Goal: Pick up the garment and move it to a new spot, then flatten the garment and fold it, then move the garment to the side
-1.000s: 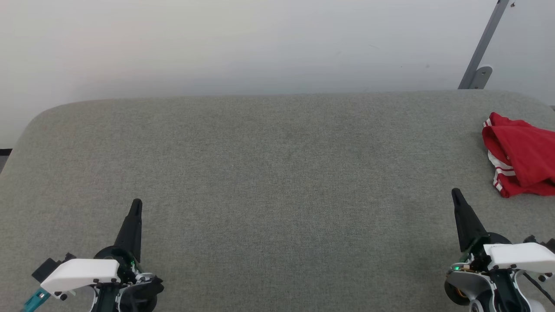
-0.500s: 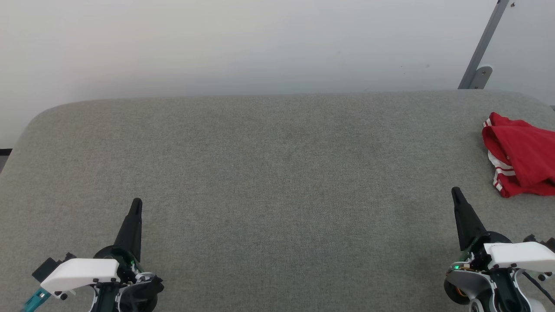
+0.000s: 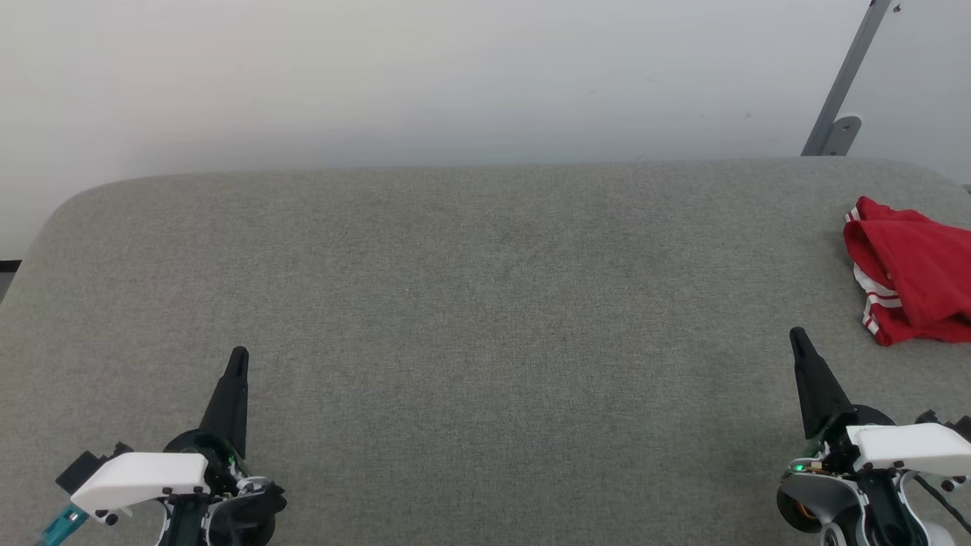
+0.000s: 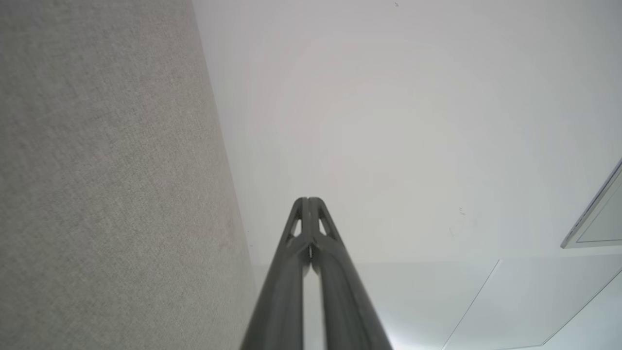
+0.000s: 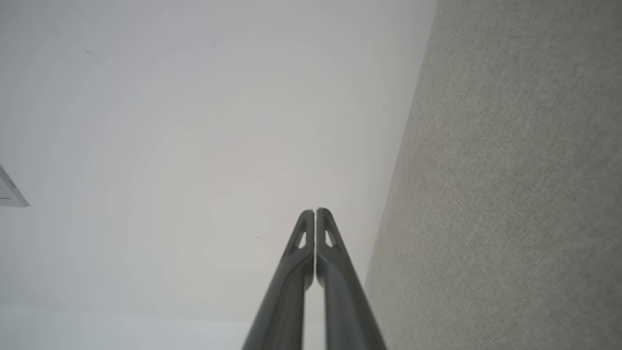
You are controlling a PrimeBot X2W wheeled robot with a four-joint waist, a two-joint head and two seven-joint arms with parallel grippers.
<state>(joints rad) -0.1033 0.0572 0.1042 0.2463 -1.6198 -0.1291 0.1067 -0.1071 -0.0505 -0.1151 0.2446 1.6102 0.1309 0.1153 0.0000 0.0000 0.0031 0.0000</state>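
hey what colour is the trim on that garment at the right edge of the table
Red-and-white stripes on the red garment; it shows best in the head view.

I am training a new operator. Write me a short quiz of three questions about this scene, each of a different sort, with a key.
1. True or false: the red shirt with red-and-white striped trim lies near the right end of the grey fabric-covered table.
2. The left gripper is: A) wide open; B) shut on nothing; C) shut on the shirt.
3. Which is closer to the shirt, the left gripper or the right gripper?
Key: 1 true; 2 B; 3 the right gripper.
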